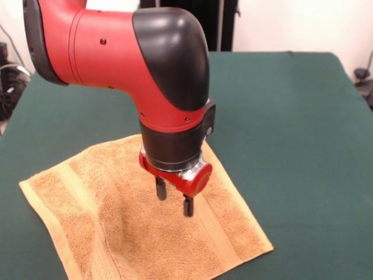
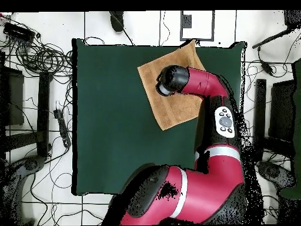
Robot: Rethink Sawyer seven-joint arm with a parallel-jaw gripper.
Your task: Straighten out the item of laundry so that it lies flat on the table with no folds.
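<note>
A: Where's the towel [image 1: 145, 233] sitting?

B: In the front view it fills the lower left and centre of the frame, spread on the green table [image 1: 291, 116] like a diamond, one corner at the left edge area, one at the lower right. Its lower corner runs out of the bottom of the frame. In the overhead view the towel [image 2: 176, 109] lies in the upper right part of the table [image 2: 111, 118], near the top edge.

A: Is it flat?

B: Mostly. A soft ridge or wrinkle runs through the lower left of the cloth in the front view, just left of centre. The paler woven bands show along the left side and the right side.

A: And the gripper [image 1: 173, 197]?

B: It hangs over the middle of the towel, pointing down from the red and black arm [image 1: 145, 58]. The two dark fingers [image 1: 160, 188] are parted with a clear gap, nothing between them. Their tips appear to be just above the terry; I cannot tell whether they touch it.

A: The overhead view?

B: The arm [image 2: 200, 82] covers the towel's centre, hiding the gripper.
</note>
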